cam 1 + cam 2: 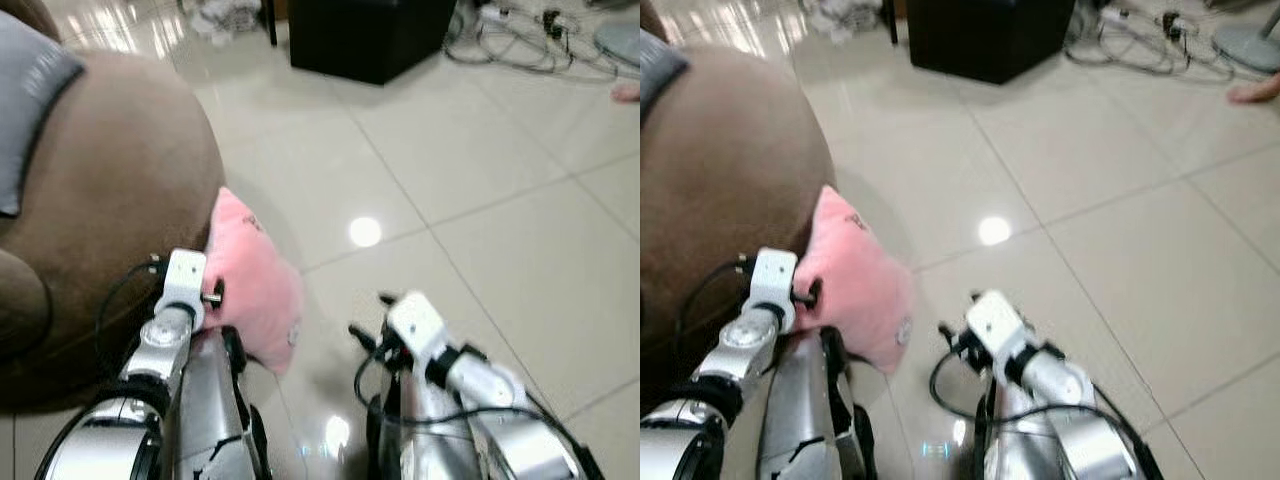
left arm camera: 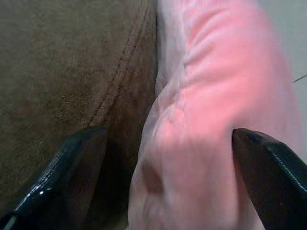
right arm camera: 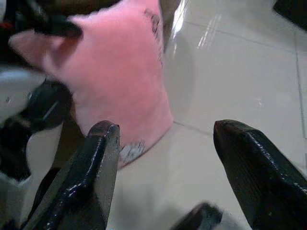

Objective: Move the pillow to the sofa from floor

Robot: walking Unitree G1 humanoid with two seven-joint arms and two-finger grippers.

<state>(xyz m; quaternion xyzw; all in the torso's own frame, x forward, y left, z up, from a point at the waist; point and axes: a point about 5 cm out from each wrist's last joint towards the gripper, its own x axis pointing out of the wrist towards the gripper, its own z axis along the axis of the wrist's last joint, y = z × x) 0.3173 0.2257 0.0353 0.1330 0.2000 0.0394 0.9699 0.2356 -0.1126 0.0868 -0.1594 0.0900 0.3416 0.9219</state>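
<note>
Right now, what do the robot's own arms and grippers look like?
Both arms are shiny silver metal with black joints. Each wrist carries a white boxy camera block fed by looping black cables. The left gripper and the right gripper each have two long, glossy black fingers with blunt, rounded tips.

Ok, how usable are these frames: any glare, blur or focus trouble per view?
Left eye view: ceiling-light glare on the floor tiles, arms slightly soft. Left wrist view: too close, the pink pillow and brown sofa blur. Right wrist view: pillow slightly out of focus, reflections streak the floor.
</note>
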